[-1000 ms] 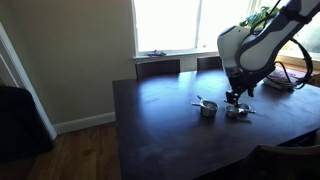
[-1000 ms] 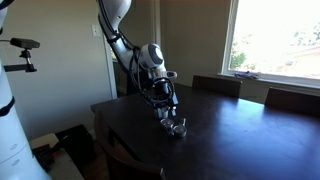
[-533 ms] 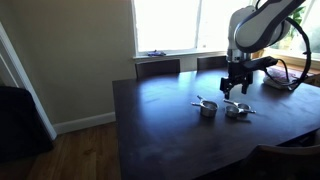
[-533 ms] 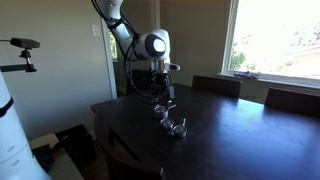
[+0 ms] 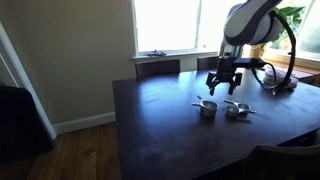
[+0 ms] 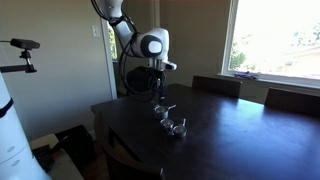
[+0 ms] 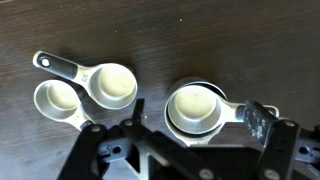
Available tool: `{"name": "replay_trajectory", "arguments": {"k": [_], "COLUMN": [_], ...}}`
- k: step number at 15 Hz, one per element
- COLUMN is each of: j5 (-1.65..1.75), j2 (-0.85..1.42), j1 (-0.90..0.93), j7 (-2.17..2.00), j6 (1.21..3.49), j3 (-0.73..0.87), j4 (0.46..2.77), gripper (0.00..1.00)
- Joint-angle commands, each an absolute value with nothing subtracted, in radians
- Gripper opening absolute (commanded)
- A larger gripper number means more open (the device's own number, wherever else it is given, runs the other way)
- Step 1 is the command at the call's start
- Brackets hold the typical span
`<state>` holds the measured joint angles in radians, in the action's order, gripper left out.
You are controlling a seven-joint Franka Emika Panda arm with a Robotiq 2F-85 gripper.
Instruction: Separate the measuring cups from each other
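The small shiny silver metal round measuring cups (image 5: 207, 108) lie on the dark brown wooden table (image 5: 160, 125) in two groups, set just beside each other. Their places match those of a second ago. In the wrist view, a two-cup cluster (image 7: 112, 85) sits at 9 o'clock, one thin flat handle running up toward 10 o'clock and the other down toward 4 o'clock. A nested stack (image 7: 195, 107) sits near the centre with its handle pointing to 3 o'clock. The black Robotiq gripper (image 5: 222, 88) was down at the cups a second ago. It has since risen and now hangs in the air at 12 o'clock above them, touching nothing. Its jaws are spread wide and hold nothing. In an exterior view the gripper (image 6: 157, 93) stands well clear of the measuring cups (image 6: 175, 125).
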<state>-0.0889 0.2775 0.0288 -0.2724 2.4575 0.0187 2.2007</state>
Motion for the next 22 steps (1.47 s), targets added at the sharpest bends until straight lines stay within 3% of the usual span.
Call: {"name": "replay_trajectory", "arguments": {"k": [1,7,22], "j5": [-0.166,-0.131,-0.405], "j2": [0.321,0.314,0.397], "j1": [0.039,0.037,0.078], "j7": [-0.362,-0.315,-0.841], "j6": [2.445,2.454,2.615], "j3": [0.006,0.015,0.016], "j4": [2.147,2.164,2.153], "gripper": [1.0,1.0,1.0]}}
